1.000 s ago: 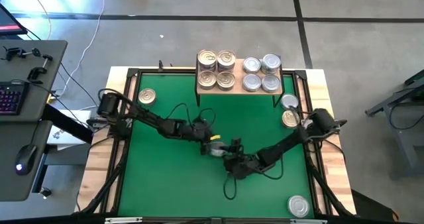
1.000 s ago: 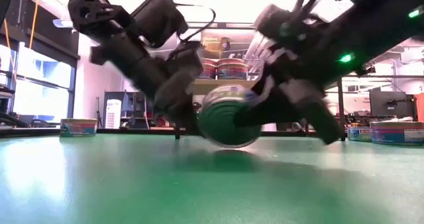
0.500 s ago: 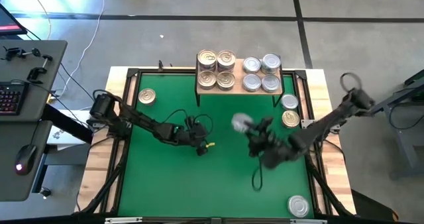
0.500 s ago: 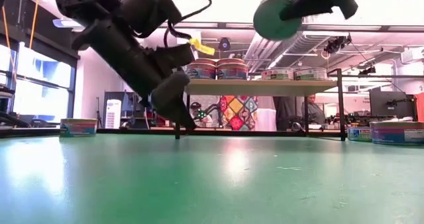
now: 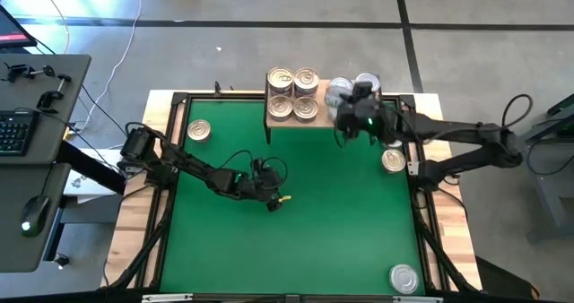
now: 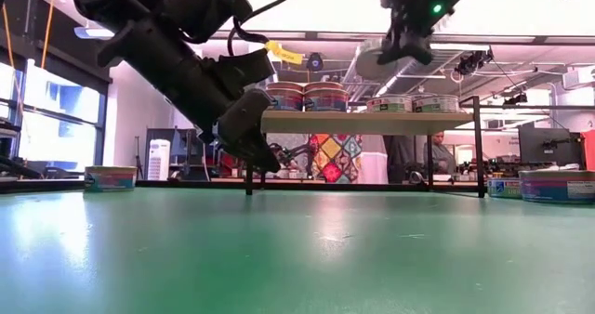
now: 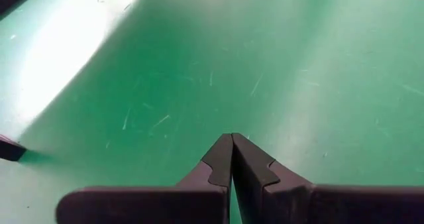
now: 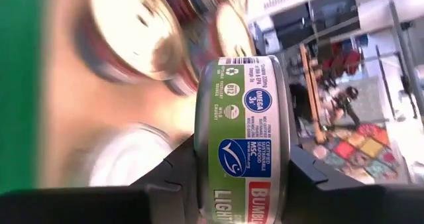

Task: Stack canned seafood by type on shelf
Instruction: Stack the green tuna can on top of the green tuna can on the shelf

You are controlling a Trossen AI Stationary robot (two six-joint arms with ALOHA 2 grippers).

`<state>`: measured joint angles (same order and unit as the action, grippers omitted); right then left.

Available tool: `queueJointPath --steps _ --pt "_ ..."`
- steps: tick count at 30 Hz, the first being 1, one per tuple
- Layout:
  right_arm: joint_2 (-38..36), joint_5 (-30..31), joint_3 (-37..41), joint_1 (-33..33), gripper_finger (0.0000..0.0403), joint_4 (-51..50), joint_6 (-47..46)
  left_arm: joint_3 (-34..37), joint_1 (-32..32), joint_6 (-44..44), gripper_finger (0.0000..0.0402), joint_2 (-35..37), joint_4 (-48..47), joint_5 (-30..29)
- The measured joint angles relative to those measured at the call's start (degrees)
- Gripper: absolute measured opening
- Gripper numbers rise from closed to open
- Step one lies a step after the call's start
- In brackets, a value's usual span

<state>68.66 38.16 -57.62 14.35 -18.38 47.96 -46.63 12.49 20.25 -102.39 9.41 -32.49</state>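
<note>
Holding a silver-lidded can [image 8: 242, 141] on edge between my right fingers [image 8: 182, 168], I have it above the shelf [image 5: 316, 119], the silver stack just below and slightly beyond. My left fingers [image 7: 232, 161] are pressed shut, empty, low over the green mat [image 5: 296, 240].

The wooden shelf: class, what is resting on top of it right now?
On the shelf sit four golden-lidded tins at its left end and silver-lidded tins at its right. The right gripper, shut on a tin, hides part of the silver group.
</note>
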Motion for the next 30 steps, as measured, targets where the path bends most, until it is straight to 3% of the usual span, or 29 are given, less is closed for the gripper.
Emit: queueJointPath --steps 5,10,16,23,30 --pt "4.5 -4.7 -3.6 7.8 0.0122 -1.7 2.1 0.0 -0.1 -0.3 0.0 0.0 0.4 0.0" --pt "8.8 -7.3 -5.5 11.7 0.0122 -3.1 2.1 0.0 -0.1 -0.4 0.0 0.0 0.5 0.0" --pt "11.6 -6.2 -5.7 12.3 0.0122 -3.8 1.8 0.0 -0.1 -0.4 0.0 0.0 0.7 0.0" --pt "11.6 -4.1 -5.8 12.3 0.0162 -5.1 0.7 0.0 -0.1 -0.4 0.0 0.0 0.8 0.0" --pt "11.5 -3.8 -5.8 12.3 0.0169 -6.0 0.8 0.0 -0.1 -0.4 0.0 0.1 0.8 0.0"
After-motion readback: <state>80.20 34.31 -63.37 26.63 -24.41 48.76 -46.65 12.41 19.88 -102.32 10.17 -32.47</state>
